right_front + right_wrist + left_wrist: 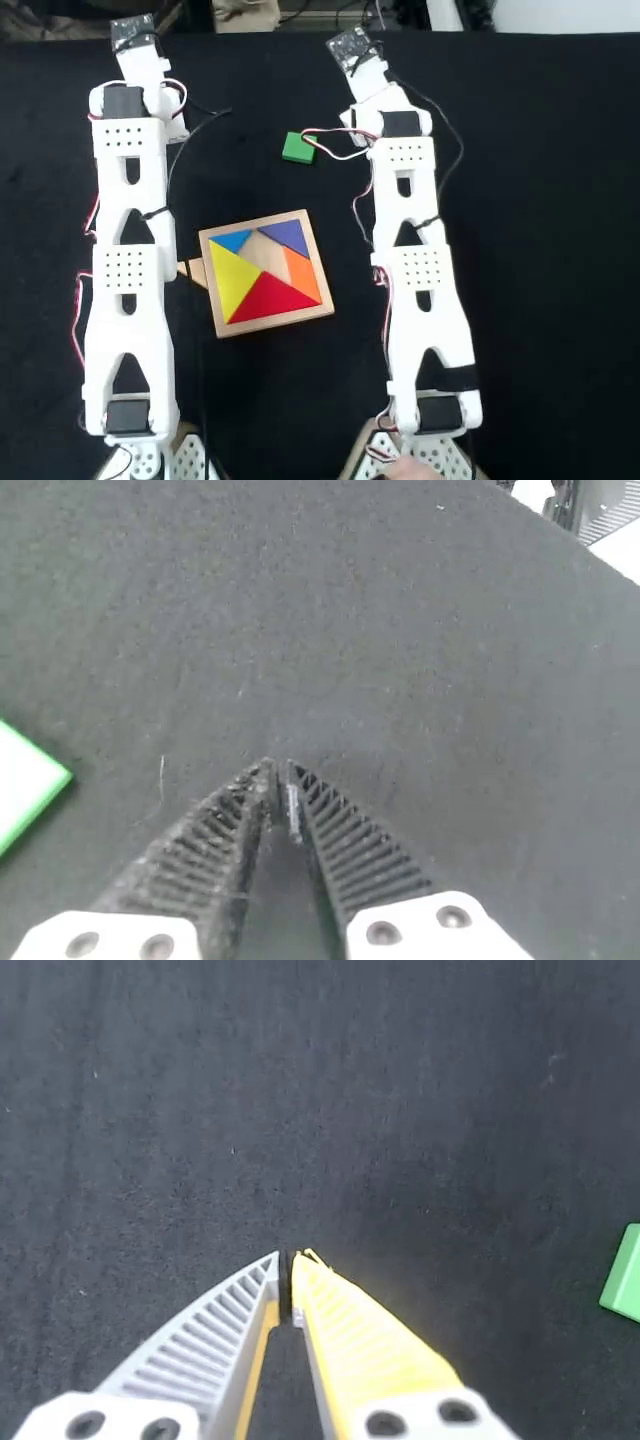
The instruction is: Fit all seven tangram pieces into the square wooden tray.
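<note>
"Five coloured pieces sit in the tray, with one bare patch left, it seems."

"Beyond, the green piece lies loose on the cloth. Farthest, left gripper and right gripper, both closed, empty. Next, I'd guess: right opens, fetches green."

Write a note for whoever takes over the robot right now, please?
Left gripper: shut, empty, over the black cloth.
Right gripper: the same.
Square wooden tray, between the arms, holds a blue triangle, yellow triangle, red triangle, purple piece and orange piece. Its pale middle patch could be a piece or a gap.
Green square piece lies outside on the cloth. A small tan piece sits against the tray's outer edge.
Left: probably fit those in.
</note>
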